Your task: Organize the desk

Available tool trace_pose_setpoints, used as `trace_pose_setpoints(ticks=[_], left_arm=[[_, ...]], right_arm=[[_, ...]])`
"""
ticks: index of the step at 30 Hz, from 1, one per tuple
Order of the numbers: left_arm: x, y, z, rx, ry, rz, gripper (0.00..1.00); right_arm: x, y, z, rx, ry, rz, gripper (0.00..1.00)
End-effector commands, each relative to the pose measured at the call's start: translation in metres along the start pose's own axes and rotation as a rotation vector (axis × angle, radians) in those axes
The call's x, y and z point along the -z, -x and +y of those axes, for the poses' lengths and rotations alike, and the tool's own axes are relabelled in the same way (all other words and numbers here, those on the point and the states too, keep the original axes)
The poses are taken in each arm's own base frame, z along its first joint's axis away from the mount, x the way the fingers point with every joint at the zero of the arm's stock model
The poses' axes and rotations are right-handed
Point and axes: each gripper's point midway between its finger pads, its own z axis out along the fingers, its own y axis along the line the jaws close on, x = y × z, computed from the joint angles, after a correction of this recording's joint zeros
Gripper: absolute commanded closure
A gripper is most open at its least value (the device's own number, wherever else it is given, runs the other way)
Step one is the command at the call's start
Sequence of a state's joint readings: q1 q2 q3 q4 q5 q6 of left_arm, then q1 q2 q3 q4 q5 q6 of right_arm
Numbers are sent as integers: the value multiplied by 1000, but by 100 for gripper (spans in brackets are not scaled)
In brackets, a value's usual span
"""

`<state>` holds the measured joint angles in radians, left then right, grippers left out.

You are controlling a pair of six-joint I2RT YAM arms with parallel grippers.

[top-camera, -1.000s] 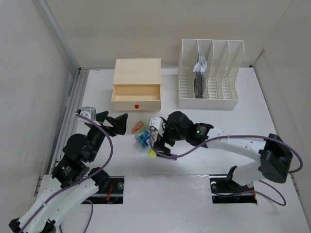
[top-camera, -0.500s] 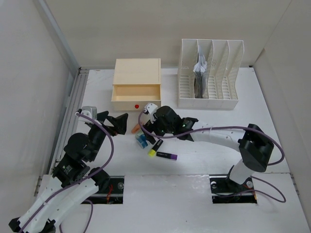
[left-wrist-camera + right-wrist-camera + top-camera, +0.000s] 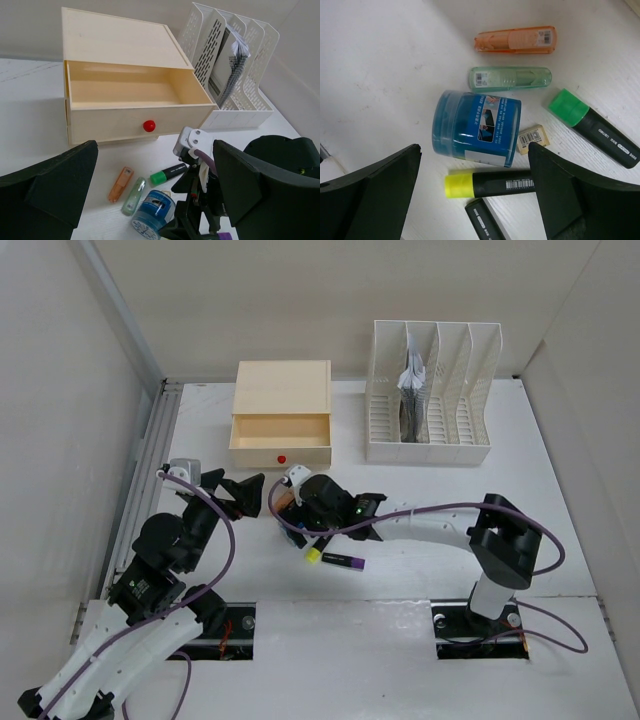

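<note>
Desk-tidying trial: the white table (image 3: 450, 480) is spread beneath both arms and is judged rigid, heavy and not a thing to be lifted. The loose stationery near its middle is what is likely to be taken hold of. The right end effector (image 3: 474, 150) is held open, with nothing gripped, above a blue tub (image 3: 475, 127) lying on its side. The tub is judged light, hard-walled and smooth, apt to roll, and best pinched across its round body. Just beside it are laid an orange case (image 3: 515, 41), a green case (image 3: 510, 78), a green-capped marker (image 3: 592, 127) and a yellow-capped marker (image 3: 492, 182), all judged light and stiff. The left end effector (image 3: 232, 485) is held open and empty near the cluster. The cream drawer box (image 3: 125, 95) is shown with its drawer pulled out and nothing visible inside. In the file rack (image 3: 252, 107), papers (image 3: 227, 65) are stood in one slot.
</note>
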<state>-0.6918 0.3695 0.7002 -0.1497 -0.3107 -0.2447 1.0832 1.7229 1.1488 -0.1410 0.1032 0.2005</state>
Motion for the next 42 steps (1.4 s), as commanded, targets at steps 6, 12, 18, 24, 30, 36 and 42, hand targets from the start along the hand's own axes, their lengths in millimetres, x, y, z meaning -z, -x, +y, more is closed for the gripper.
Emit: trace_pose_setpoints(ticks=[6, 12, 18, 24, 30, 36, 42], left_arm=[[4, 14, -6, 20, -32, -47, 1], [7, 20, -7, 29, -40, -72, 1], [8, 20, -10, 29, -58, -67, 1], [12, 24, -10, 35, -63, -85, 1], [14, 26, -11, 38, -75, -90, 1], [16, 28, -11, 41, -78, -99, 1], [16, 28, -11, 41, -78, -99, 1]], right_arm=[[-10, 22, 7, -17, -27, -63, 5], [-15, 19, 5, -7, -39, -55, 5], [-24, 13, 3, -4, -53, -35, 4], [-35, 1, 3, 32, -85, -10, 4], [-40, -6, -3, 45, -112, 6, 4], [-37, -3, -2, 61, -124, -7, 27], [-30, 8, 2, 116, -89, -36, 83]])
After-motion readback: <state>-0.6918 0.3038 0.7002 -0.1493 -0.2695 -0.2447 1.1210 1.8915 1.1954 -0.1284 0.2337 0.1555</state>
